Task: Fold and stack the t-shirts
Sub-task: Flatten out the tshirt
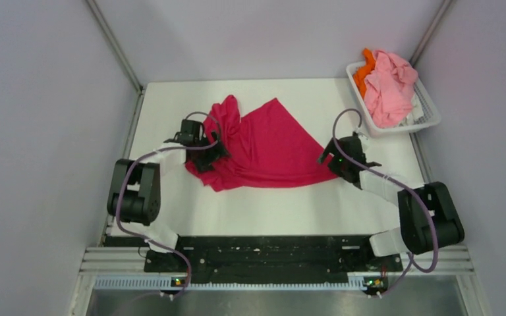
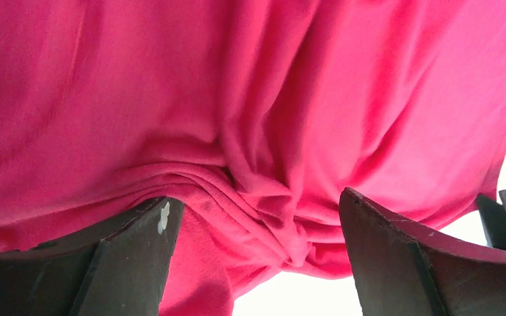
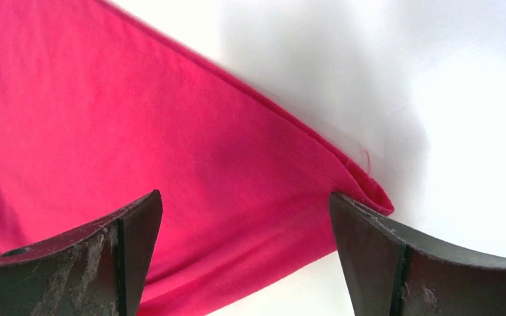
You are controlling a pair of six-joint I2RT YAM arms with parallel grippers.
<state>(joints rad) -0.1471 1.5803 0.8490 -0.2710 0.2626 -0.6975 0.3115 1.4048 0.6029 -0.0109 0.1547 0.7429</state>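
Dead centre of the overhead view, the magenta-red t-shirt (image 1: pixel 270 148) lies on the white worktop (image 1: pixel 270 210). It is flat and fanned out toward its pointed right corner and rumpled into a heap of folds on its left side, with a lobe of cloth reaching toward the upper middle of the frame. The left gripper (image 1: pixel 212 153) sits right at that bunched left edge. Its wrist view shows the two dark fingers (image 2: pixel 138 250) spread wide, a thick twist of red folds in the gap between them, not clamped. Over on the right, the right gripper (image 1: pixel 325 157) is down at the shirt's pointed corner. Its wrist view has the fingers parted just as widely, with the hemmed corner lying on the worktop between them. The tip is just beside the right-hand finger, and a loose thread (image 3: pixel 362 158) curls off the hem. In the upper right of the overhead frame, a white slatted basket (image 1: pixel 428 118) stands at the worktop's far corner. A light pink t-shirt (image 1: pixel 392 85) is heaped in it and spills over the rim, and an orange t-shirt (image 1: pixel 367 69) peeks out at its left.
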